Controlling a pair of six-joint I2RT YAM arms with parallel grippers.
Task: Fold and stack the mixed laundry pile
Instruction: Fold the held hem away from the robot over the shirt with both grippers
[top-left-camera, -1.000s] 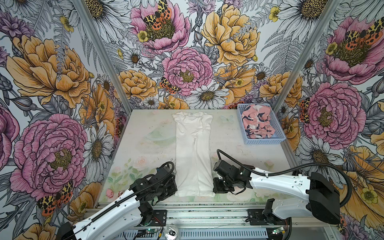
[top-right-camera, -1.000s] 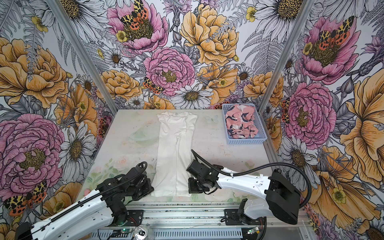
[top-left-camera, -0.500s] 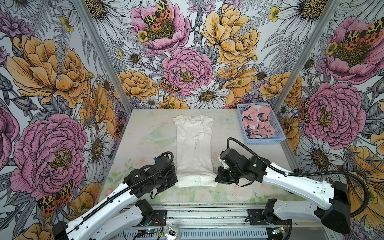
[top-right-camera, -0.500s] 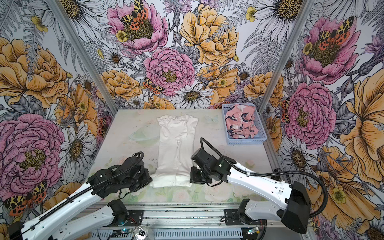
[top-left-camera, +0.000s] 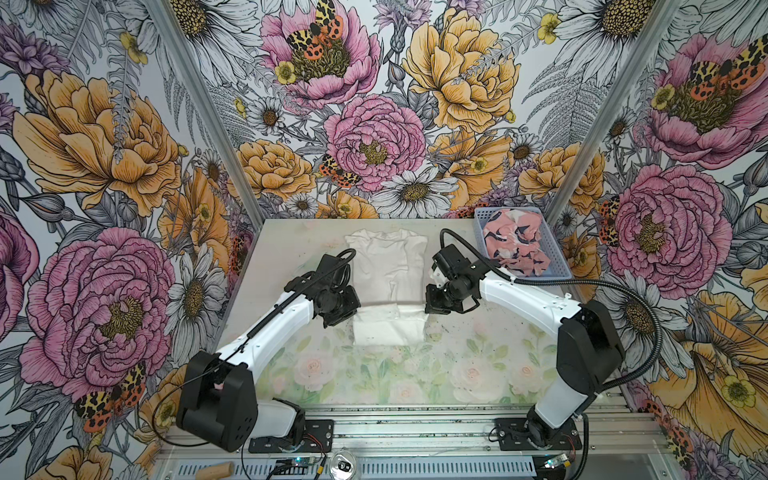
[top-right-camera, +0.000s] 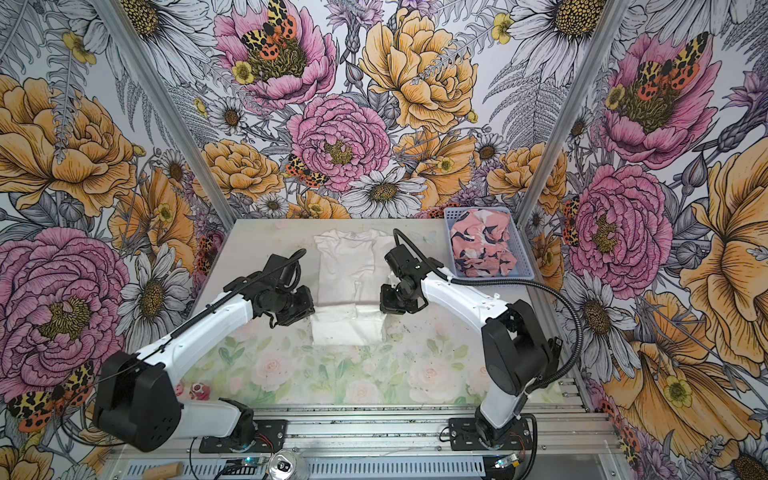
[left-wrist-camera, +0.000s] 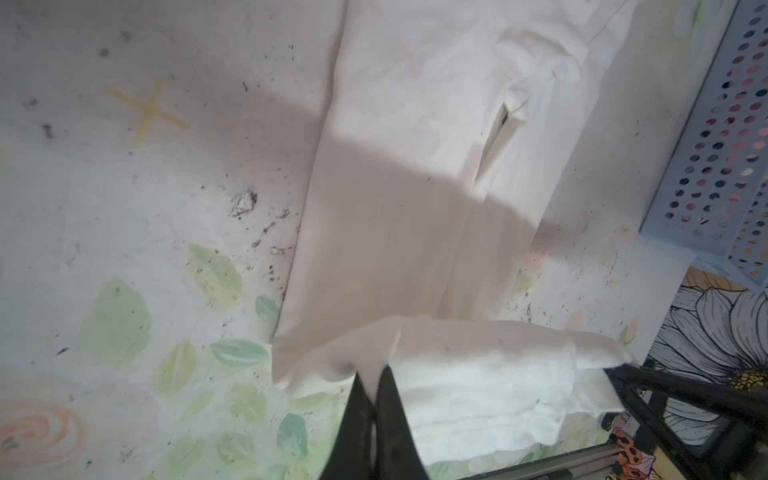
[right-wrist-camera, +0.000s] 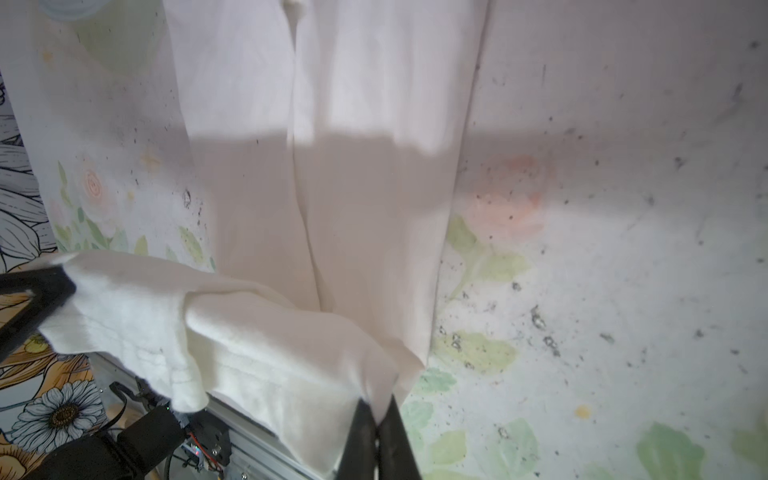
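Both top views showed the table with the white garment lying down its middle as a narrow, smoothed strip, its collar end toward the back wall. Its near end was raised and doubled back, so a brighter white band ran crosswise over the flat part. At the back right corner stood the blue perforated basket, and the pink garment, blotched with navy and white, sat crumpled inside it, well apart from the white one.

My left gripper was at the left end of the raised band and my right gripper at its right end, the two facing each other across the cloth.

The wrist views gave what the top views could not. In the left wrist view my left gripper had its jaws pressed together on a pinch of the white garment, and the lifted edge sagged across to my other arm. That view also caught the holed wall of the basket. In the right wrist view my right gripper was clamped the same way on the opposite corner of the white garment, with a lengthwise crease running down the flat cloth.

A second before, the white garment had stretched nearly to the table's front edge and my grippers sat low at that end. Since then both had travelled toward the back, carrying the edge with them, and the cloth's footprint was much shorter. The pink garment and the basket had not moved.
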